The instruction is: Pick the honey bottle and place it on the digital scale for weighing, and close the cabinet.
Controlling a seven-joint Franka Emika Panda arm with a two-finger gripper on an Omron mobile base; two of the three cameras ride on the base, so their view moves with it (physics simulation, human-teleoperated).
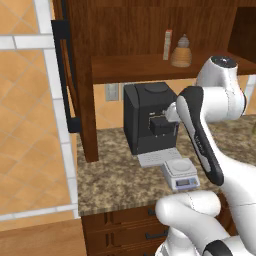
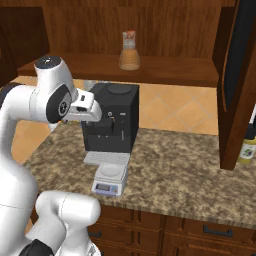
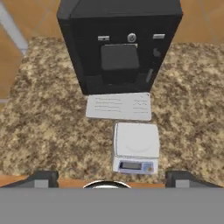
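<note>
The honey bottle (image 1: pixel 181 52) (image 2: pixel 129 58), amber with a grey cone cap, stands on the open shelf of the dark wooden cabinet (image 1: pixel 145 67) (image 2: pixel 165 70). Both cabinet doors stand open: one at the left (image 1: pixel 65 75), one at the right (image 2: pixel 235 75). On the granite counter, the silver digital scale (image 1: pixel 181 172) (image 2: pixel 111 178) (image 3: pixel 136 146) sits with a bare platform. My gripper (image 3: pixel 111 179) hangs over the counter's front edge, above and in front of the scale and well below the shelf. Its fingertips (image 3: pixel 41 178) are wide apart, open, holding nothing.
A big black coffee machine (image 1: pixel 150 117) (image 2: pixel 112 117) (image 3: pixel 120 43) stands right behind the scale, with a grey drip tray (image 3: pixel 119 106) at its foot. A tall beige-and-red box (image 1: pixel 168 44) stands beside the honey. A yellowish bottle (image 2: pixel 246 147) sits behind the right door. Drawers (image 2: pixel 200 230) run below the counter.
</note>
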